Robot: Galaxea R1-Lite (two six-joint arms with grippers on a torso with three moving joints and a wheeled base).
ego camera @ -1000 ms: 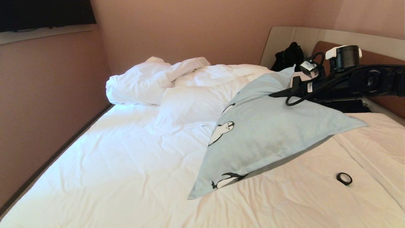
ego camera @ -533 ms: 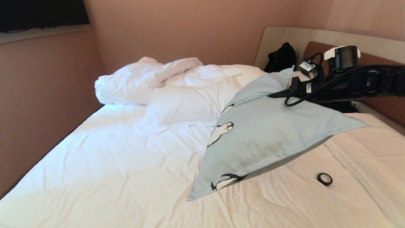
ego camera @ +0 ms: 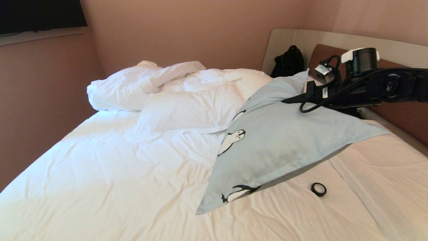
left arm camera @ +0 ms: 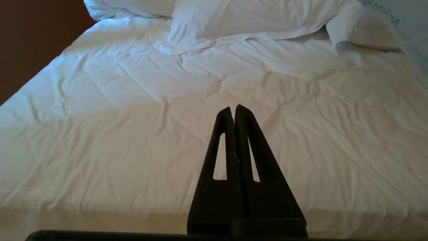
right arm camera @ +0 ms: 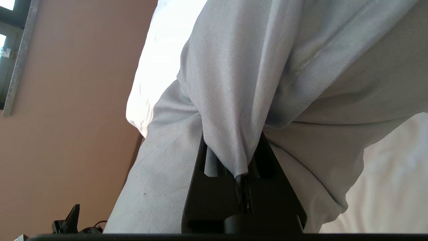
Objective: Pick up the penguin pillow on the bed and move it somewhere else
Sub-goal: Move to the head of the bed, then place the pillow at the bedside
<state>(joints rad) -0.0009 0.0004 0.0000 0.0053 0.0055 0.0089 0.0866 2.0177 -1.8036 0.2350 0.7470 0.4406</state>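
The penguin pillow (ego camera: 284,144), pale blue with black-and-white penguins, hangs slanted over the right half of the bed (ego camera: 117,174). Its lower corner hangs above the sheet and its upper edge is raised. My right gripper (ego camera: 294,99) reaches in from the right and is shut on that upper edge. In the right wrist view the blue pillow fabric (right arm camera: 234,83) is bunched between the gripper (right arm camera: 239,167) fingers. My left gripper (left arm camera: 233,110) is shut and empty above the bare sheet (left arm camera: 133,134). A strip of the pillow (left arm camera: 414,40) shows at that view's edge.
A plain white pillow (ego camera: 187,112) and a rumpled white duvet (ego camera: 133,83) lie at the far left of the bed. A black tape ring (ego camera: 318,189) lies on the sheet near the pillow's lower edge. A black bag (ego camera: 288,62) sits by the brown headboard (ego camera: 409,122). A wall (ego camera: 40,83) borders the left side.
The whole bed scene has slid left in the head view, so the camera moved. The pillow in my right gripper kept its place in the picture and now hangs nearer the tape ring.
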